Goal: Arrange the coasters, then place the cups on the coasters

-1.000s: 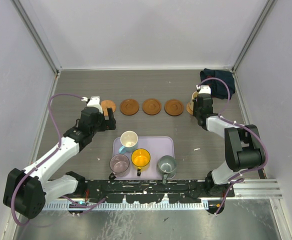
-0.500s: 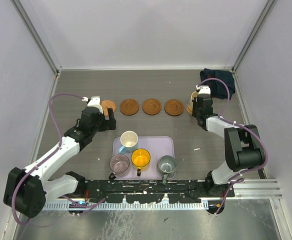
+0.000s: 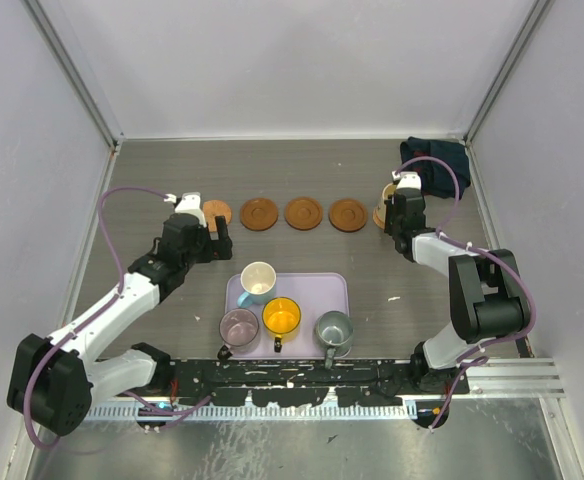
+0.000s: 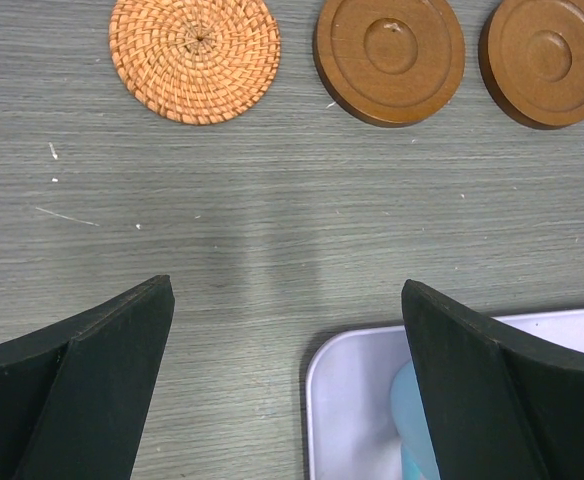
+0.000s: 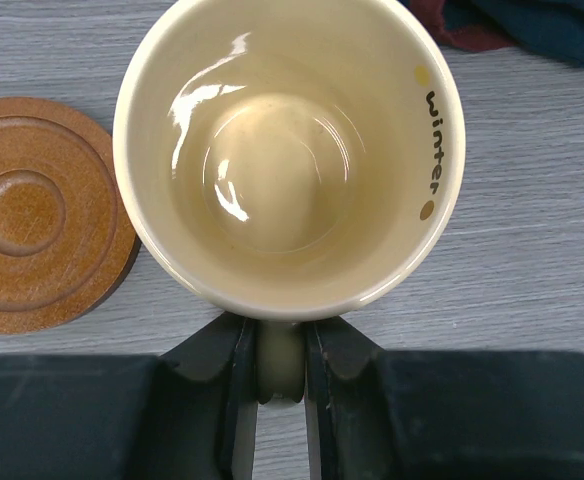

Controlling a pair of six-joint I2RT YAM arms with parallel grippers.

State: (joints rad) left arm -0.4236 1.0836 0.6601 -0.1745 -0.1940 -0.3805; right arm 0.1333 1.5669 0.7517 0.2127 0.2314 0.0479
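Note:
A row of coasters lies across the table: a woven straw one (image 3: 216, 212) (image 4: 194, 57) at the left, then three brown wooden discs (image 3: 259, 212) (image 3: 303, 212) (image 3: 348, 214). The rightmost wooden coaster (image 5: 32, 255) (image 3: 379, 216) lies by the right gripper. My right gripper (image 5: 281, 345) (image 3: 402, 205) is shut on the handle of the cream cup (image 5: 289, 150), whose rim overlaps that coaster's right edge. Three cups, white-and-blue (image 3: 258, 281), orange (image 3: 282, 316) and grey-green (image 3: 334, 328), stand on the lavender tray (image 3: 317, 290); the purple one (image 3: 239, 326) sits at its front left edge. My left gripper (image 4: 284, 290) (image 3: 212, 232) hangs open and holds nothing, over the table between the woven coaster and the tray's corner (image 4: 362, 400).
A dark blue cloth (image 3: 435, 160) (image 5: 532, 25) lies bunched in the back right corner, just behind the cream cup. White walls close in the table on three sides. The arm bases stand at the near edge.

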